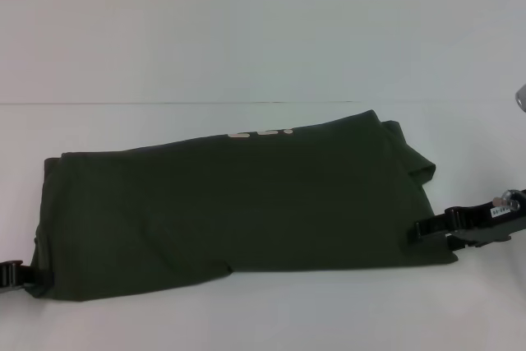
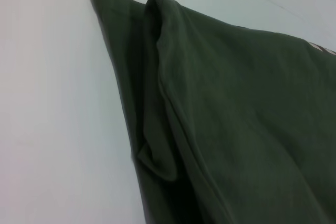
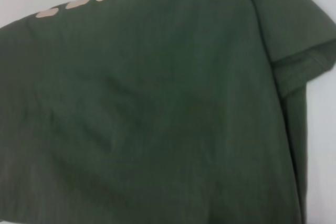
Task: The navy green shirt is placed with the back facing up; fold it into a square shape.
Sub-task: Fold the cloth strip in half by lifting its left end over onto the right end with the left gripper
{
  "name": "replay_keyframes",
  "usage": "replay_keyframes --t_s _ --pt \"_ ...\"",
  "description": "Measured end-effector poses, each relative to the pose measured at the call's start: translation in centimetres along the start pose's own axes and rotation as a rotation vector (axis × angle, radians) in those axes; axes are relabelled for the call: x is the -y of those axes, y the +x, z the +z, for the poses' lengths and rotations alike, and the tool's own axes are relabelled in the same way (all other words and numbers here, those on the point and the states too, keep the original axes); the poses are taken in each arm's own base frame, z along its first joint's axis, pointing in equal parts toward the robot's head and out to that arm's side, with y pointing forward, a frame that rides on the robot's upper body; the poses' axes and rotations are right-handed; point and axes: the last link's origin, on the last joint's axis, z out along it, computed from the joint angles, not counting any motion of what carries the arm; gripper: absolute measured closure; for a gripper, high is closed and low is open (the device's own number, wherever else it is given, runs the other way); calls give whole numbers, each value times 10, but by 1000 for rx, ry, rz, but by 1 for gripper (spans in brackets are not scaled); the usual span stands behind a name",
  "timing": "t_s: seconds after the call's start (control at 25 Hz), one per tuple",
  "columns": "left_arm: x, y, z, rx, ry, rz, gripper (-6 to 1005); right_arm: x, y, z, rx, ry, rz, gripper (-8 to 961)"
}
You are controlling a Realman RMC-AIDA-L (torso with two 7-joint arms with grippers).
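— Where are the two end effectors?

— The right end effector (image 1: 429,228) sits low at the shirt's right edge, its black tip touching or just at the cloth near the front right corner. The left end effector (image 1: 18,275) is at the opposite end, by the front left corner, only partly in the head view. For both, I cannot tell how far the fingers are parted or whether either has hold of the fabric; neither wrist view shows its own fingers.

— And the navy green shirt?

— The navy green shirt (image 1: 238,203) lies flat on the white worktop (image 1: 246,39), folded into a long band running left to right across the middle of the head view, slightly slanted so its right end sits farther back. A pale print (image 1: 261,133) peeks out along the far edge, right of centre; the right wrist view shows it as a few pale spots at the cloth's border. At the right end a folded sleeve (image 1: 415,166) sticks out past the main band. The left wrist view shows the left end, layered with a rolled fold of fabric.
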Motion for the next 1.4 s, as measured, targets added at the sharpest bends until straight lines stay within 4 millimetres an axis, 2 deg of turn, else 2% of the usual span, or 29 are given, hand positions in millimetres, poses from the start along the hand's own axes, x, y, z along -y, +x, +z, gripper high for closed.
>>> replay_keyframes --t_s 0.28,1.4 --pt "0 0 0 0 0 0 960 5 1 -2 8 10 4 40" --pt "-1 1 0 -6 -8 -3 961 -1 2 8 0 18 -34 41"
